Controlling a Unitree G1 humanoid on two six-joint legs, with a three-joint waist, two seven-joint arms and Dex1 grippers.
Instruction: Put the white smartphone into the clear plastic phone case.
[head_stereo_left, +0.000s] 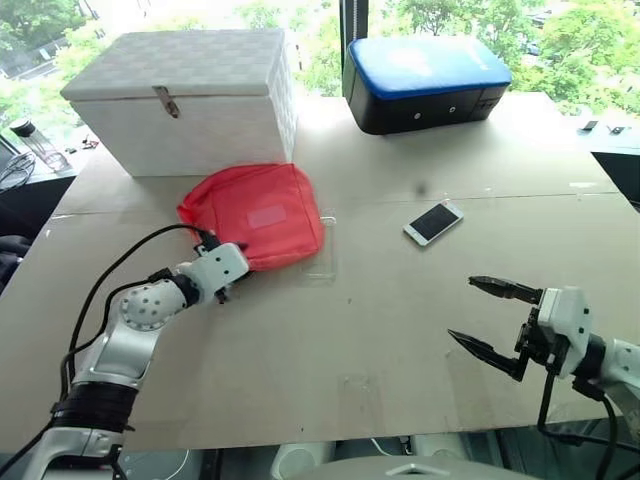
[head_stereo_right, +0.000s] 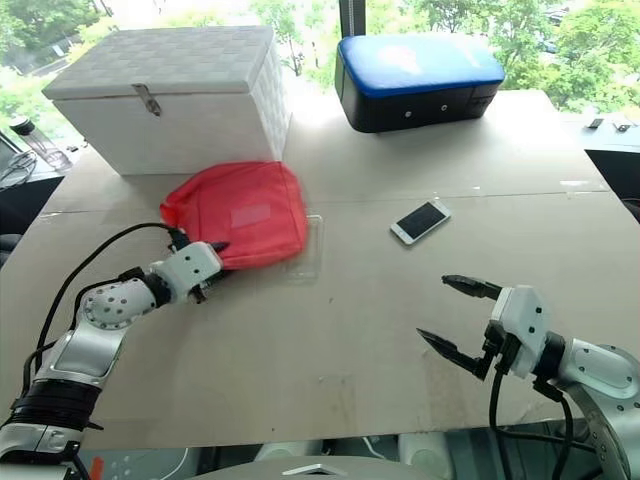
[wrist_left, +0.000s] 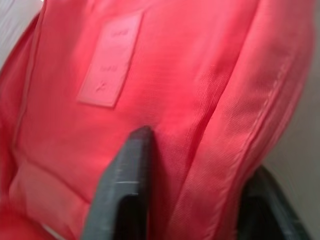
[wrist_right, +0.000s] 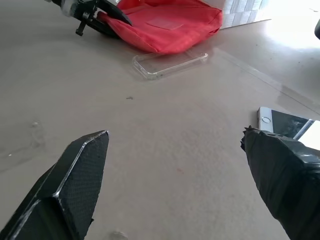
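The white smartphone (head_stereo_left: 433, 222) lies screen up on the tan table, right of centre and ahead of my right gripper (head_stereo_left: 462, 310). That gripper hovers open and empty above the table's near right part. The clear plastic phone case (head_stereo_left: 322, 250) lies flat at the right edge of a red fabric pouch (head_stereo_left: 258, 212), partly tucked under it. From the right wrist view the case (wrist_right: 170, 64) and the phone (wrist_right: 285, 122) both show. My left gripper (head_stereo_left: 232, 250) is at the pouch's near edge. A fold of red cloth sits pinched between its black fingers (wrist_left: 131, 175).
A white woven box (head_stereo_left: 190, 95) with a metal latch stands at the back left. A black case with a blue top (head_stereo_left: 425, 80) stands at the back middle. A bottle (head_stereo_left: 35, 140) stands off the table's left side. The table's near edge (head_stereo_left: 330, 435) runs just below my arms.
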